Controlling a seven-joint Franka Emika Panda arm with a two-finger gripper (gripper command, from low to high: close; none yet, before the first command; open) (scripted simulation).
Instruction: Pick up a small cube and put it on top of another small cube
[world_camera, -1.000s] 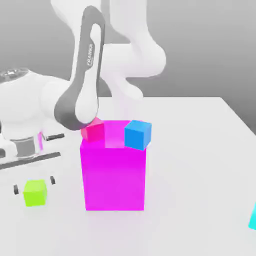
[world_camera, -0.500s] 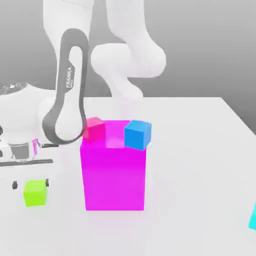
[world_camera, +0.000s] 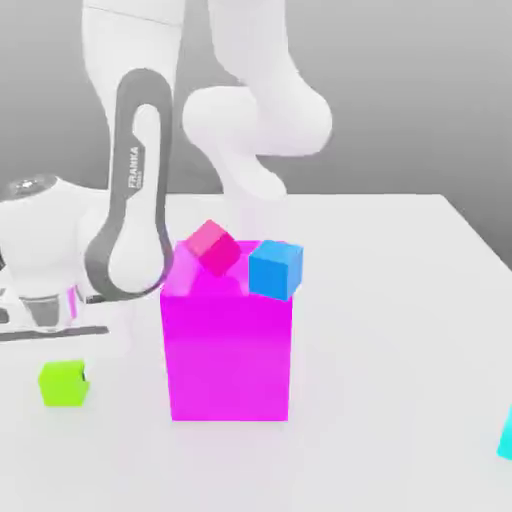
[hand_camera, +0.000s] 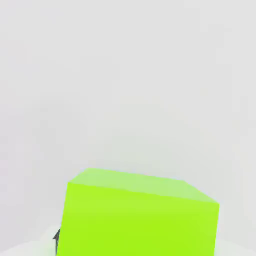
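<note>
Here at the exterior view's left, the gripper (world_camera: 64, 376) is down at the table (world_camera: 400, 330) with its jaws closed on the lime-green cube (world_camera: 63, 384), 1 small block held low at the near edge of the white top! It looks light and stiff, nothing that should dent, though those smooth faces may slip, so take it squarely by 2 opposite sides, at mid-height, and lift level. Moving right, up on the big magenta block (world_camera: 229, 355), here's the small pink cube (world_camera: 213, 248), tipped on an edge, a shaky seat for anything. Beside it, the blue cube (world_camera: 275, 270) sits by the block's near right corner, and at the far right, a cyan piece (world_camera: 506, 436) peeks in.
</note>
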